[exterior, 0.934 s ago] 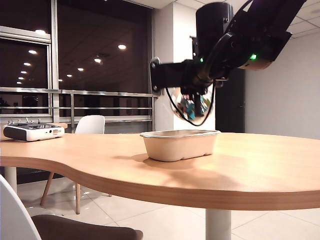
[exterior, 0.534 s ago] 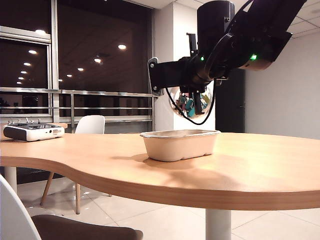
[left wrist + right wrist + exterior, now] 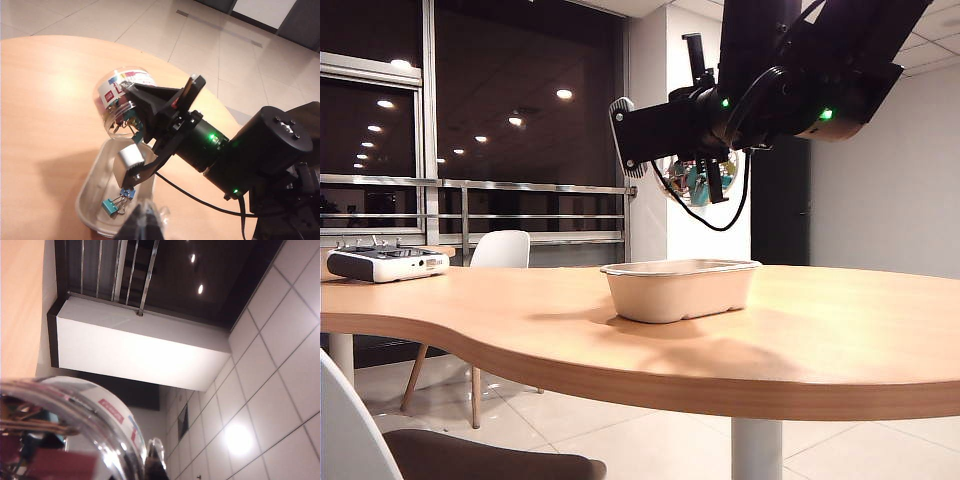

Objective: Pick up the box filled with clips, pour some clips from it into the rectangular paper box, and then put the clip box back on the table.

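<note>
My right gripper [image 3: 700, 182] hangs above the table [image 3: 520, 320], shut on the box filled with clips [image 3: 692, 184], a clear jar with a white label. From the left wrist view the jar [image 3: 117, 95] lies tilted on its side over the rectangular paper box [image 3: 87, 192], black fingers [image 3: 150, 97] clamped across it. Several clips [image 3: 117, 200], blue and teal, lie inside that beige tray [image 3: 680, 290]. The right wrist view shows the jar wall [image 3: 75, 430] close up. My left gripper [image 3: 142, 225] hovers high above the table, shut, holding nothing.
A white-grey controller [image 3: 385, 262] rests at the table's far left edge. A white chair [image 3: 500, 250] stands behind the table and another chair [image 3: 350, 430] sits at the near left corner. The right arm's cable [image 3: 200, 200] hangs over the tabletop beside the tray.
The right wrist has rolled and pitched, carrying the jar upward, higher above the tray. The tray has stayed put.
</note>
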### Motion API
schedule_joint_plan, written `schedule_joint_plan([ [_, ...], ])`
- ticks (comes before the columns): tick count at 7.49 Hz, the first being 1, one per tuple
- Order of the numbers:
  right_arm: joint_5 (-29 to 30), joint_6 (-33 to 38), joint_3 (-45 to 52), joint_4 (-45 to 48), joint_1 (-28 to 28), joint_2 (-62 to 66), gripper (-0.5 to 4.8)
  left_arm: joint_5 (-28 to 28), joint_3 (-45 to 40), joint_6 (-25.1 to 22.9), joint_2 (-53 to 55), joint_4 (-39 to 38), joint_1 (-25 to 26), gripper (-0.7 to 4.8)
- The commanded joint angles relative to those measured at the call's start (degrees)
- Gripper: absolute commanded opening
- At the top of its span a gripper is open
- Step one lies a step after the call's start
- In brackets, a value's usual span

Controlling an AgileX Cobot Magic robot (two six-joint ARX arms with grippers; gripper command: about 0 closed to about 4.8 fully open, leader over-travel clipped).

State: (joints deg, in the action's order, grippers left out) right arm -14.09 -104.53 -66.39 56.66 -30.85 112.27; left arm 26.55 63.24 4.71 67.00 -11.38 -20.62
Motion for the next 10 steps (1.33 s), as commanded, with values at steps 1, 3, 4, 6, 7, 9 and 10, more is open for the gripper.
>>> schedule_joint_plan([
  [1,0.02,-0.68,-0.22,1.38,-0.5,-0.39,-0.05,0.28,0.2,-0.2,-0.17,0.7,0.02,-0.06],
  [3,0.2,-0.92,-0.24,2.05,-0.5,-0.39,-0.05,0.26,0.2,-0.2,-0.17,0.7,0.02,-0.06],
  [4,0.22,1.03,-0.2,1.16,-0.15,-0.39,-0.05,0.28,0.2,-0.2,-0.17,0.7,0.02,-0.06],
  [6,1.4,1.66,3.45,0.42,0.59,-0.39,-0.05,0.28,0.2,-0.2,-0.17,0.72,0.02,-0.06],
  [7,1.25,1.01,4.83,4.2,0.55,-0.42,-0.05,0.28,0.2,-0.2,-0.17,0.7,0.02,-0.06],
  [9,2.64,0.52,5.97,5.16,0.72,-0.39,-0.05,0.26,0.2,-0.2,-0.17,0.7,0.02,-0.06],
  [10,3.17,0.57,6.12,7.52,0.66,-0.42,-0.05,0.26,0.2,-0.2,-0.17,0.7,0.02,-0.06],
])
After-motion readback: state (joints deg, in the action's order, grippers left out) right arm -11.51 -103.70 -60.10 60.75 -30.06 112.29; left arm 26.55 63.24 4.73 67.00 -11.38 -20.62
